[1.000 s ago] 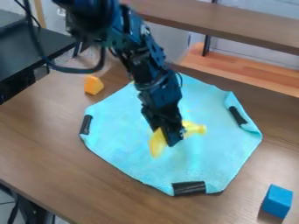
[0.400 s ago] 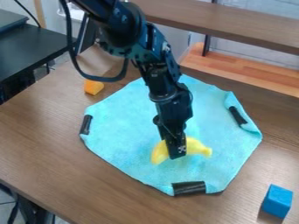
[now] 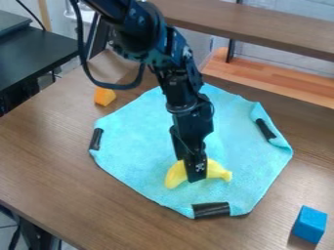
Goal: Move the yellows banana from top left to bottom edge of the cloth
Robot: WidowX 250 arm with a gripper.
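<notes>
Well – banana [image 3: 176, 176] at gripper [image 3: 197, 178], perhaps on cloth [image 3: 140, 146].

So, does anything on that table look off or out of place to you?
One thing: the light blue cloth is folded over at its right side, beside a black strip, so its outline looks uneven there. Nothing looks spilled.

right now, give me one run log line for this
black claw releasing yellow curved banana mid-length | banana over lower half of light-blue fabric cloth | short of bottom edge
</notes>
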